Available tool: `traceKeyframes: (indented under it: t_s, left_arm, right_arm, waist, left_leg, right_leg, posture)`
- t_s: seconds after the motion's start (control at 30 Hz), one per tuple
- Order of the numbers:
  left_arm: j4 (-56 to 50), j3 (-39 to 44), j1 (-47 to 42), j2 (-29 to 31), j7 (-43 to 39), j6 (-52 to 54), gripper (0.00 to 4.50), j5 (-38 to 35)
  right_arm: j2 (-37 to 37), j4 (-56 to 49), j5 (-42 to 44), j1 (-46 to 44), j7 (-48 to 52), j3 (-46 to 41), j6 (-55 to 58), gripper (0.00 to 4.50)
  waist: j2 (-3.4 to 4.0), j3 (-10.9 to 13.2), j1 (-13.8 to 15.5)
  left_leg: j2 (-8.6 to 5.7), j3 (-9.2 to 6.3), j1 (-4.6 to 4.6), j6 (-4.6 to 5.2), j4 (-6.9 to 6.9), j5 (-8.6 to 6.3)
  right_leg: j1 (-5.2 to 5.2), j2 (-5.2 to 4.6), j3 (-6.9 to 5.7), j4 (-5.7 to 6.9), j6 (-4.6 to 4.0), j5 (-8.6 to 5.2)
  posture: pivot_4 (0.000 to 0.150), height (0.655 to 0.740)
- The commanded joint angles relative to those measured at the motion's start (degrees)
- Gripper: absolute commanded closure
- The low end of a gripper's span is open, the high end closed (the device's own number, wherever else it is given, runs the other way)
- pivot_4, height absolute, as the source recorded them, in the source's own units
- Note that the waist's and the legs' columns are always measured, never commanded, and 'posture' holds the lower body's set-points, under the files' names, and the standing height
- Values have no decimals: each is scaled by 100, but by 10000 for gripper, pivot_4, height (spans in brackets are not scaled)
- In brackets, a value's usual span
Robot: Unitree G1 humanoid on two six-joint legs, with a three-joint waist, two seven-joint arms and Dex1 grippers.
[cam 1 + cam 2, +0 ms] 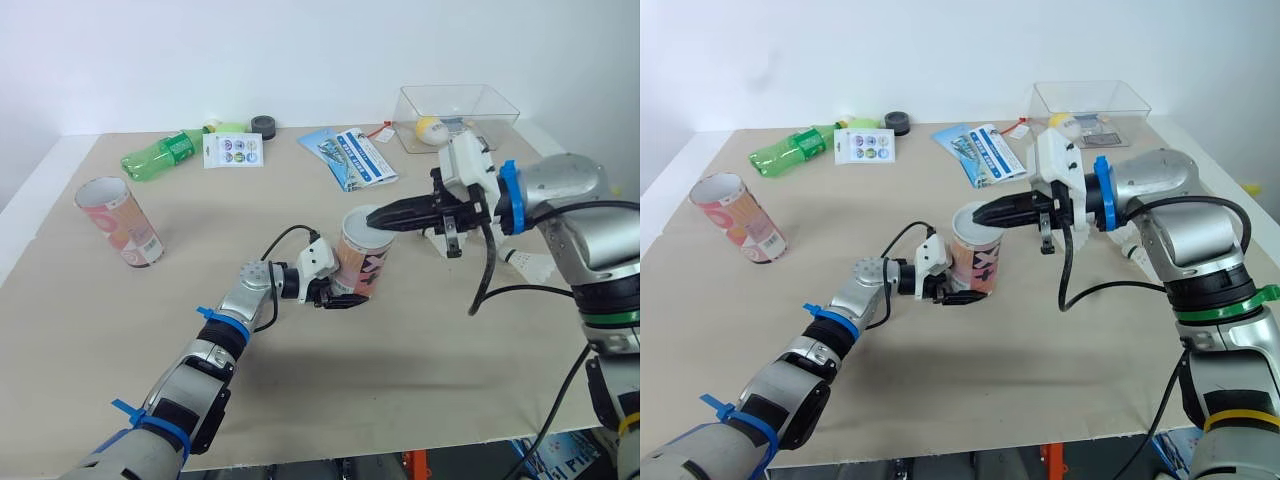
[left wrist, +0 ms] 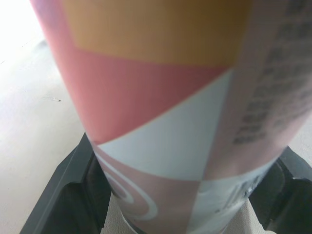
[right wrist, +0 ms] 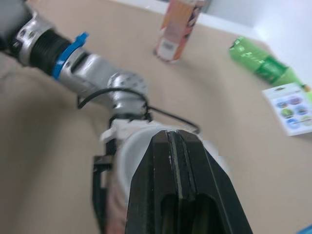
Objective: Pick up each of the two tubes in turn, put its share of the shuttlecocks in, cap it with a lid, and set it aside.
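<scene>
Left gripper [image 1: 345,292] clamped round tube [image 1: 362,258] at frame centre, right gripper [image 1: 376,218] fingers pressed together at its mouth, nothing visible between them: capping step, likely; next, back out straight without tipping it.

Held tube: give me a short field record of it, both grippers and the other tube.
held tube: tilted, mouth covered by a whitish lid
left gripper: jaws clamped on the held tube's lower part
right gripper: jaws shut, tip at the held tube's mouth
other tube: stands on the table at the robot's left, uncapped, apart from both grippers
</scene>
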Motion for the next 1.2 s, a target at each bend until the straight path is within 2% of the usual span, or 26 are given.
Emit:
traceKeyframes:
  t_s: [0.03, 0.6, 0.77, 1.2]
  left_arm:
    - [51, -58, 46, 29, 12, 62, 12135, 118]
    - [-38, -154, 210, 9, -41, -234, 12135, 193]
    - [143, -114, 229, -35, 60, -253, 12135, 192]
    - [189, -113, 222, -105, 66, -315, 12135, 183]
  right_arm:
    - [39, -181, -253, 150, 134, -134, -182, 44780]
    - [360, 500, -758, -389, 389, -232, -98, 44780]
    - [408, 334, -521, -612, 494, -362, 316, 44780]
    - [478, 337, -704, -560, 480, -345, 454, 44780]
  waist:
    - [2, -1, -1]
    - [2, -2, -1]
    - [2, -2, 0]
    - [2, -2, 3]
  left_leg:
    - [2, -1, 1, 0, 1, 0]
    - [23, -5, 4, -2, 3, 1]
    - [23, -7, 3, -2, -1, 1]
    - [22, -5, 3, -2, 1, 1]
  right_leg:
    - [2, 5, 3, 0, 0, -1]
    - [3, 38, 11, 0, -13, 3]
    - [2, 39, 11, 0, -19, 0]
    - [2, 38, 11, 0, -17, 2]
  posture:
    - [1500, 7400]
    - [1500, 7400]
    - [1500, 7400]
    - [1500, 7400]
